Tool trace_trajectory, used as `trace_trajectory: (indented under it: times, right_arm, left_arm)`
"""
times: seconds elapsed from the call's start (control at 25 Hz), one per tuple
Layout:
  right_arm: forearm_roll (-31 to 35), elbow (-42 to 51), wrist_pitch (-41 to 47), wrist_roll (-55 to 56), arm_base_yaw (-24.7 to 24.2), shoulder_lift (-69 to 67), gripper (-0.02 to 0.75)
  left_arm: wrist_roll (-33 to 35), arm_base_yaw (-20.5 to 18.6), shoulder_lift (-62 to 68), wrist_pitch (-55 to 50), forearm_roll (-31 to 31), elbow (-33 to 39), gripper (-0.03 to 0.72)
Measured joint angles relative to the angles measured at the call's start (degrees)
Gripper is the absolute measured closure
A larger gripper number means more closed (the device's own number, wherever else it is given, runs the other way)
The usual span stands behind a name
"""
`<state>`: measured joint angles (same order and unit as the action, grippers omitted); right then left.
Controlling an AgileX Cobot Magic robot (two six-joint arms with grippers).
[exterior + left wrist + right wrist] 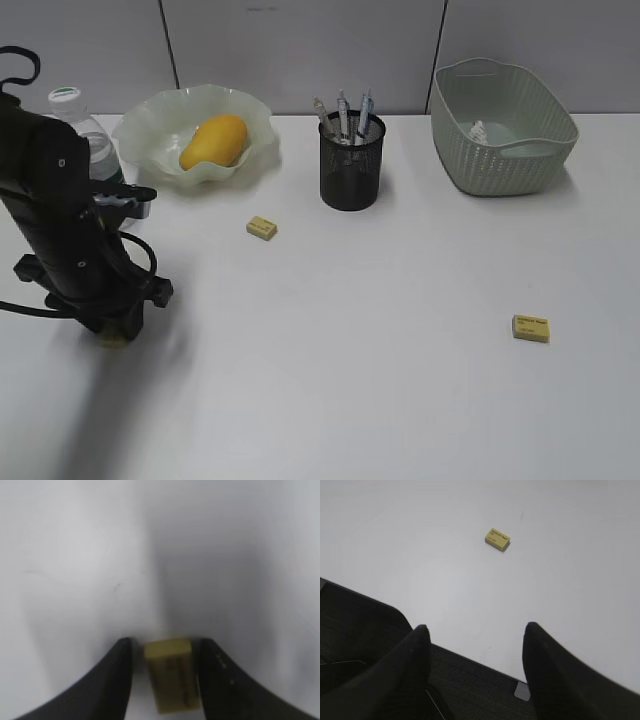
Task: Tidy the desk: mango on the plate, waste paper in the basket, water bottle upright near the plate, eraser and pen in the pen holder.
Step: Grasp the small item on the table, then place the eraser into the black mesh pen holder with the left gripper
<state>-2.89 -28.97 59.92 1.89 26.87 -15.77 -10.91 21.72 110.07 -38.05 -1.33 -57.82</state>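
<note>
A: Nearest items first. What sits at the lower left of the exterior frame?

B: Item one: left claw (113, 335), pointed down at the white bench (350, 400). In the left wrist view a pale yellow eraser (172, 680) lies between its two dark fingers (112, 680). The right finger appears to touch the eraser; a thin gap shows on the left. Whether it is pinched or only straddled, I cannot tell.

A: The right claw?

B: Item two: right claw (475, 645), seen only in its own wrist view, fingers spread wide with nothing between them, hanging over the bench's near edge. Ahead of it, upper centre of that frame, lies a second yellow eraser (497, 539), alone on the bench.

A: Where is that one in the exterior view?

B: Lower right, well apart from everything else (531, 327). Item three: a third eraser (262, 228), left of centre, just in front of the plate and the pen holder.

A: Farther back?

B: Item four: pen holder (352, 165), black mesh, upper centre, with pens (343, 115) standing in it. Item five: plate (160, 120), ruffled pale green, upper left, with the mango (214, 141) lying in it. Item six: water bottle (85, 130), upright, just left of the plate, partly hidden by the left arm. Item seven: basket (500, 150), upper right, with the waste paper (480, 132) inside it.
</note>
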Motion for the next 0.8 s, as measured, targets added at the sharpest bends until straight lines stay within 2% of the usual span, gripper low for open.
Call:
trace_trajectory:
  times: [0.16, 0.36, 0.48, 0.8]
  right_arm:
    - [0.0, 0.0, 0.0, 0.0, 0.0, 0.0, 0.271]
    - [0.0, 0.0, 0.0, 0.0, 0.0, 0.0, 0.272]
    - [0.0, 0.0, 0.0, 0.0, 0.0, 0.0, 0.274]
    - [0.0, 0.0, -0.1, 0.0, 0.0, 0.0, 0.278]
  left_arm:
    - [0.0, -0.3, 0.2, -1.1, -0.5, -0.5, 0.487]
    - [-0.1, -0.3, 0.2, -3.4, 0.0, -1.8, 0.486]
    - [-0.2, 0.1, -0.6, -6.4, 1.3, -5.4, 0.486]
    - [-0.2, 0.1, -4.2, -5.8, 7.4, -25.4, 0.486]
